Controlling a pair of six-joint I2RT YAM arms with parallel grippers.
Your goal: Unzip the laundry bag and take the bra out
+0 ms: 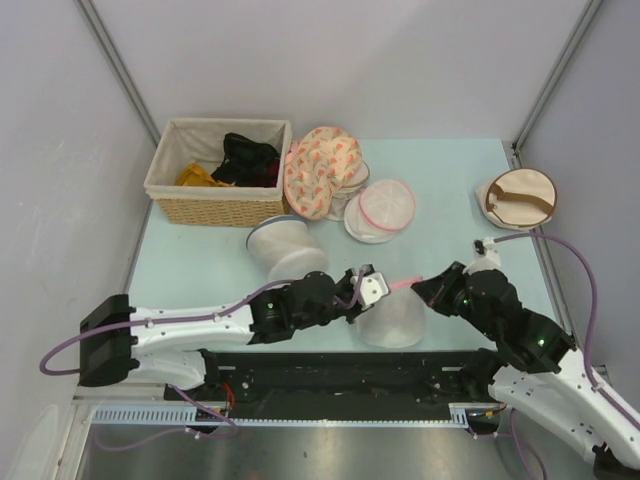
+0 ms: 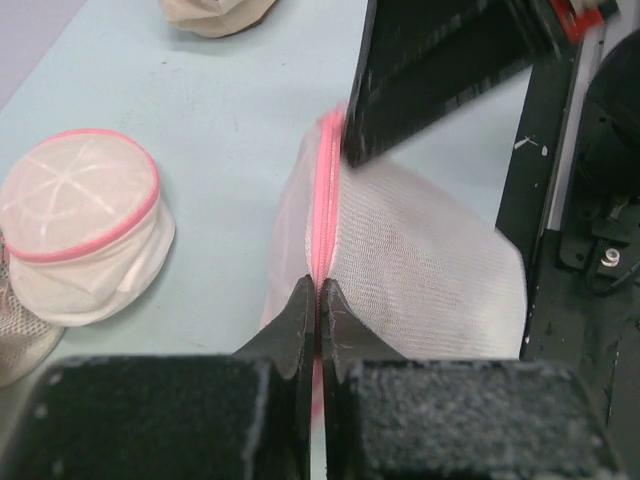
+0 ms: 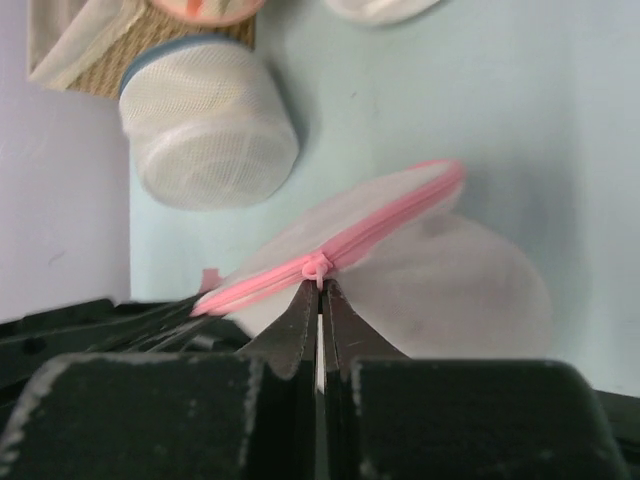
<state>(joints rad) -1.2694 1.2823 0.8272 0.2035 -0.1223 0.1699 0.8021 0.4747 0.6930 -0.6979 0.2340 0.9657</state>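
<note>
From above, the laundry bag point(image 1: 390, 322) sits at the near edge of the surface point(image 1: 450, 190). Its pink zipper band point(image 1: 400, 284) is stretched between the left claw point(image 1: 372, 287) and the right claw point(image 1: 420, 287).

In the left wrist view, the left claw point(image 2: 318, 300) is pressed together on that band.

In the right wrist view, the right claw point(image 3: 320, 298) pinches the band at the zipper pull point(image 3: 318, 266).

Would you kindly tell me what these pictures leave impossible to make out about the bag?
1. The bra: seen in no view; the white mesh of the laundry bag shows nothing red through it.
2. Far end of the zipper: left wrist view, covered by the blurred right hand.
3. How far the zipper is open: top view too small, wrist views too close.
</note>
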